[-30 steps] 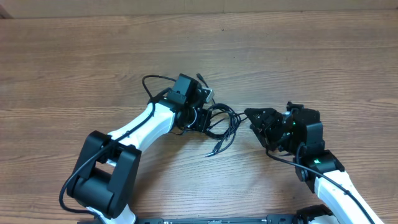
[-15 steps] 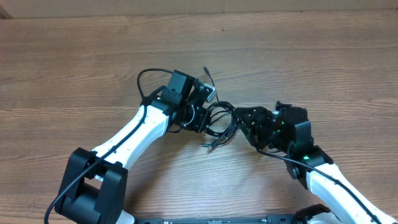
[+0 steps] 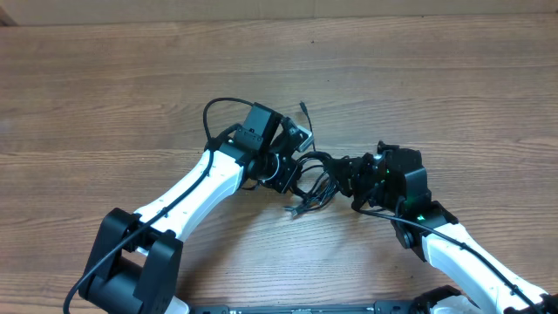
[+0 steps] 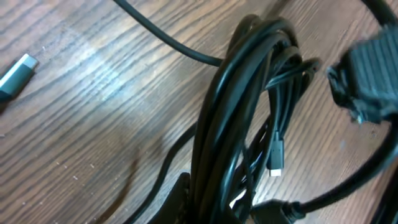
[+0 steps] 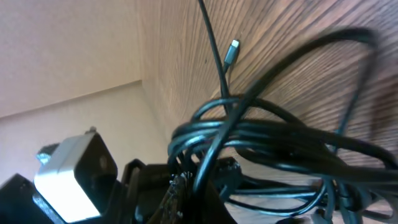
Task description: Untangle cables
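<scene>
The cables (image 3: pixel 312 179) are a tangled bundle of thin black cords in the middle of the table, between my two grippers. The left gripper (image 3: pixel 288 170) is shut on the bundle's left side. In the left wrist view the cords (image 4: pixel 239 106) run up out of its jaws (image 4: pixel 211 199), and a small silvery plug end (image 4: pixel 275 163) hangs among them. The right gripper (image 3: pixel 342 174) is shut on the bundle's right side. In the right wrist view, loops of cable (image 5: pixel 267 140) fan out from its jaws (image 5: pixel 217 186). One loose strand ends in a plug (image 5: pixel 232 53).
A loose loop of cord (image 3: pixel 218 109) arcs behind the left wrist, and a plug tip (image 3: pixel 302 107) sticks up beyond it. A grey plug (image 4: pixel 17 73) lies on the bare wood at the left of the left wrist view. Wooden table (image 3: pixel 418 87) extends all round.
The right gripper has moved left into the bundle and closed on it. The left gripper, still shut on the cables, has shifted slightly, dragging the loose loop with it.
</scene>
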Controlling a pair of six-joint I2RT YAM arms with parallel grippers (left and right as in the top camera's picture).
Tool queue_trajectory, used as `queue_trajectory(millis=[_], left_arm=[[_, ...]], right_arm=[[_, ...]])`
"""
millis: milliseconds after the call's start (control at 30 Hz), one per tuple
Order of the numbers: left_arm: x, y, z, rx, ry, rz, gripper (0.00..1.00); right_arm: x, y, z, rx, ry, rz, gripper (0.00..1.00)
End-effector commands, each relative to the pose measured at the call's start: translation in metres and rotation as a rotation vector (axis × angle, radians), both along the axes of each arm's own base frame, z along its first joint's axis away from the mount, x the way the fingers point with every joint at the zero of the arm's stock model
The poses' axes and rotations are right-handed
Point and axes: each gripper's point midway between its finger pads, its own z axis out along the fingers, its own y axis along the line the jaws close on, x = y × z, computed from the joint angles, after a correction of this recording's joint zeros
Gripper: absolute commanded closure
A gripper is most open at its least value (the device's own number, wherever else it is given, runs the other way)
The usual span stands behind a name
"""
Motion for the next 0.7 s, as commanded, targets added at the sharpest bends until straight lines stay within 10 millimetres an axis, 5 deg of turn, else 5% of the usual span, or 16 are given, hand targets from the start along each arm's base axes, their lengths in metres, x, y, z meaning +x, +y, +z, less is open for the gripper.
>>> queue_trajectory(millis=[0,267,400,667], left_arm=[[0.017,0.003,0.017,0.007,-0.061,0.073,0.96],[0.021,0.010,0.014,0.033,-0.063,0.104,0.96],[0.021,0.010,0.014,0.033,-0.063,0.103,0.96],[0.023,0.014,0.012,0.064,-0.086,0.099,0.96]], right_arm=[[-0.003,0.006,0.004,-0.006,-0.035,0.050,0.96],[0.016,-0.007,0.035,0.036,-0.164,0.008,0.96],[0.031,-0.030,0.056,0.068,-0.234,-0.060,0.96],[0.041,-0.061,0.053,0.124,-0.150,-0.171,0.96]])
